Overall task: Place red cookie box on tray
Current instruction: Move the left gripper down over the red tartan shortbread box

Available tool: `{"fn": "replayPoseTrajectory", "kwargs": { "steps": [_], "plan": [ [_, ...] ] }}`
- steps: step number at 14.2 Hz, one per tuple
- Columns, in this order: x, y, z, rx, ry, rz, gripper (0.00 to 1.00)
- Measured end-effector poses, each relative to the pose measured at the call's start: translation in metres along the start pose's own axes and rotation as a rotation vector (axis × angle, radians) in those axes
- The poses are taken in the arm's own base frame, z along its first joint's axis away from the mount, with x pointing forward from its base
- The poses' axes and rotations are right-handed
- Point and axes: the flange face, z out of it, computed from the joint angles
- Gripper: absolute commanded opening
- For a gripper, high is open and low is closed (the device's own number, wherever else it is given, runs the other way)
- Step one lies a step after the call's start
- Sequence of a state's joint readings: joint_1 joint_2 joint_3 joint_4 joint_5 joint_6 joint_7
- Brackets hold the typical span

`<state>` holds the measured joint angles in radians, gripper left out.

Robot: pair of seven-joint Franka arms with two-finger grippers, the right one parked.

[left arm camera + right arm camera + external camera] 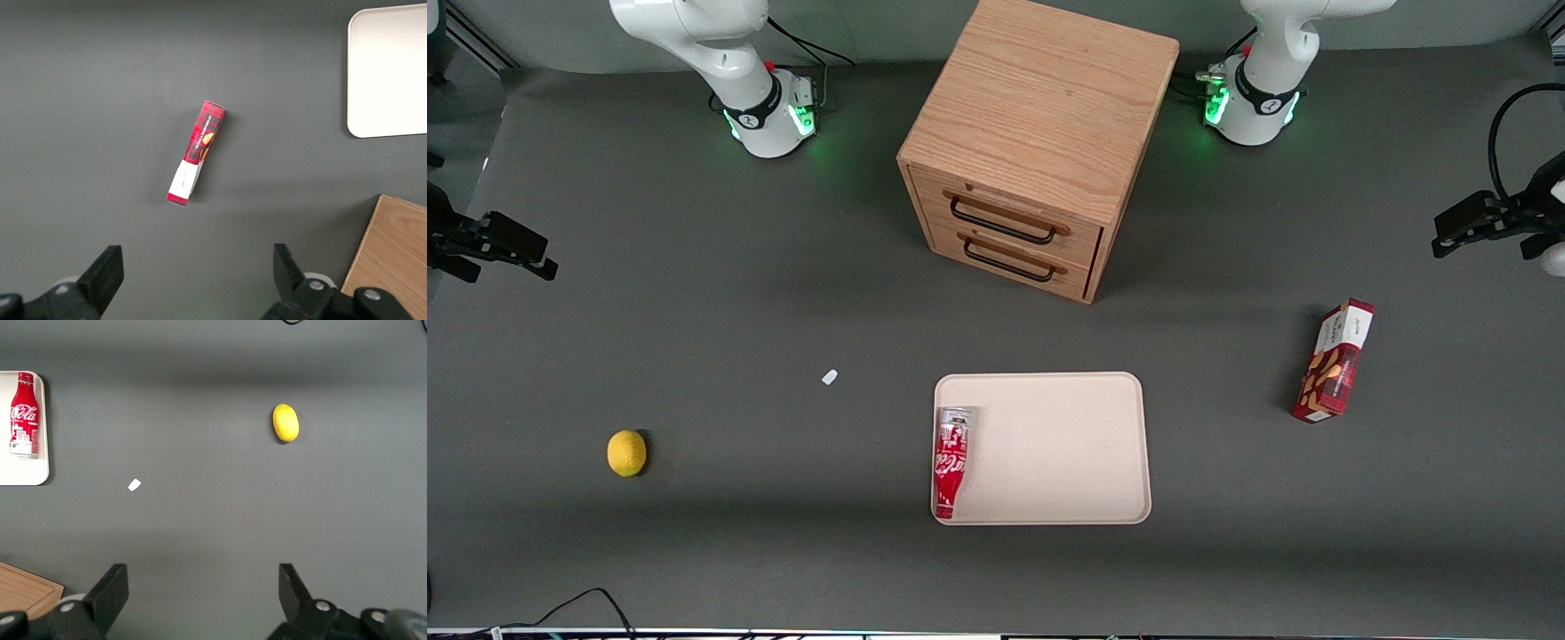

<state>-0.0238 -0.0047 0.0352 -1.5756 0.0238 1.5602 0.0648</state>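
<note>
The red cookie box [1334, 360] rests on its long narrow edge on the grey table, toward the working arm's end, apart from the tray. It also shows in the left wrist view [195, 152], with its white end panel nearer the gripper. The beige tray [1067, 444] lies in front of the drawer cabinet, nearer the front camera; its corner shows in the left wrist view [390, 67]. My left gripper [1449, 233] is raised above the table, farther from the front camera than the box. It [197, 280] is open and empty.
A red-and-white cola bottle [951, 462] lies on the tray along the rim toward the parked arm. The wooden drawer cabinet [1032, 142] stands mid-table. A lemon [626, 452] and a small white scrap [829, 377] lie toward the parked arm's end.
</note>
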Motion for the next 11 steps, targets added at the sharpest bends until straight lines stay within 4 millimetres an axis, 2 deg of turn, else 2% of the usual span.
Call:
{"fn": "replayPoseTrajectory", "kwargs": {
  "steps": [7, 11],
  "plan": [
    [0.002, 0.004, 0.003, 0.000, -0.004, 0.007, 1.00],
    [0.014, 0.018, 0.023, 0.000, -0.015, 0.034, 1.00]
  ]
}}
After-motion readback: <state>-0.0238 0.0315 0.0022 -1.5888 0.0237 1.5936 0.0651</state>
